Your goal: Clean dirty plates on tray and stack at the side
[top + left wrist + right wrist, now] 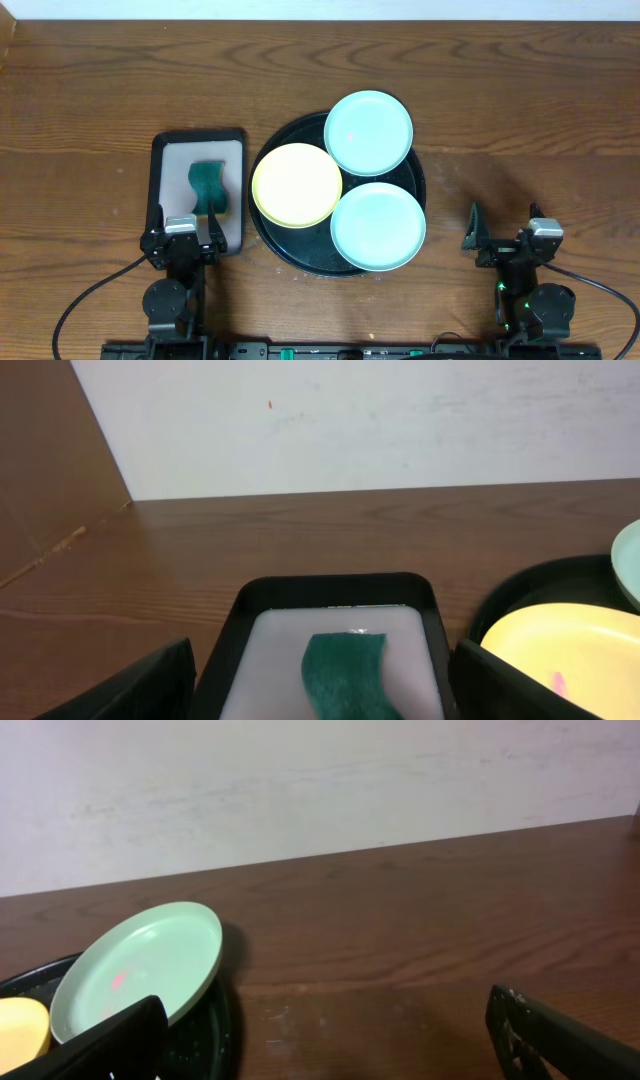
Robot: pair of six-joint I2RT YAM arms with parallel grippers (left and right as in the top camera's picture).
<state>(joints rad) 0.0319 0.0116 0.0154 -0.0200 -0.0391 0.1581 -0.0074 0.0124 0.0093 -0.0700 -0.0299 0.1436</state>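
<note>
The round black tray (270, 235) sits mid-table and holds three plates. The pale yellow plate (296, 184) lies at its left. One mint-green plate (368, 132) lies at the far right and overhangs the rim. The other mint-green plate (378, 226) lies at the near right. The far green plate (140, 967) carries a red smear, and the yellow plate (565, 650) a small pink one. My left gripper (183, 228) is open and empty at the near end of the small tray. My right gripper (500, 227) is open and empty over bare wood, right of the black tray.
A small rectangular black-rimmed tray (162, 150) with a pale mat lies left of the round tray. A dark green sponge (208, 186) lies on it, also in the left wrist view (345, 675). A pale wall bounds the table's far edge.
</note>
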